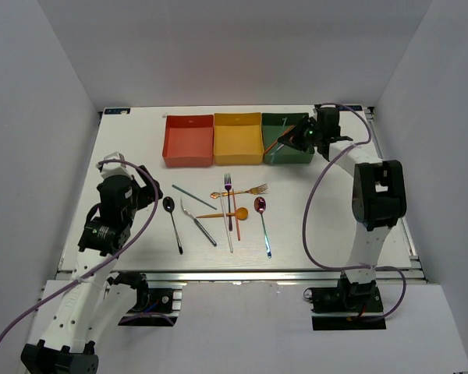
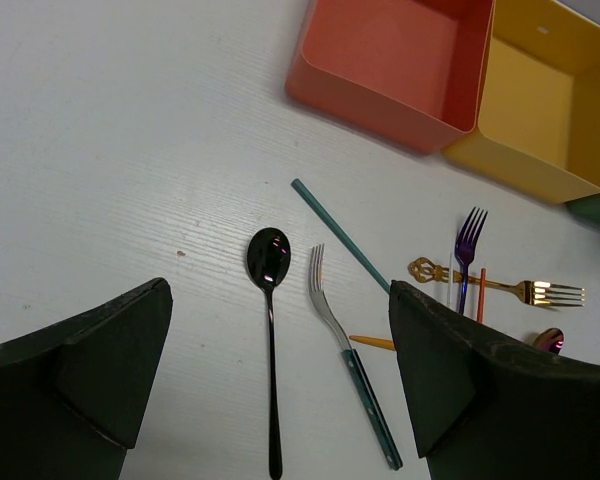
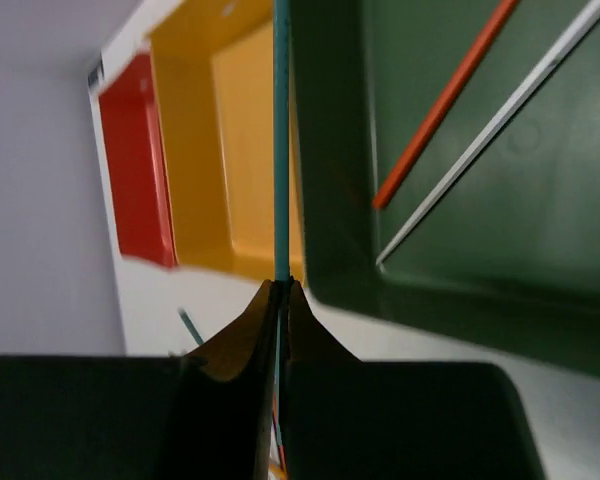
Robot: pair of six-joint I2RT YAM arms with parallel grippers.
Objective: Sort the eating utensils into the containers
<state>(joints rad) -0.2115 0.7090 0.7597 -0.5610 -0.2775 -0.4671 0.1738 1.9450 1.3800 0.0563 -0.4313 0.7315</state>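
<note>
Upper right of the top view: right gripper [image 1: 295,140] clamped tight on teal chopstick [image 3: 281,150], shaft pointing straight ahead over dark green box's [image 3: 330,150] left-of-frame wall.

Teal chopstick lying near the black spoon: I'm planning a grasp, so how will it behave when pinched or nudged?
The teal chopstick looks dead straight, so probably stiff. It is very thin and lies flat on the table, so likely light and apt to skid or roll when nudged. Its low profile may make a pinch tricky.
</note>
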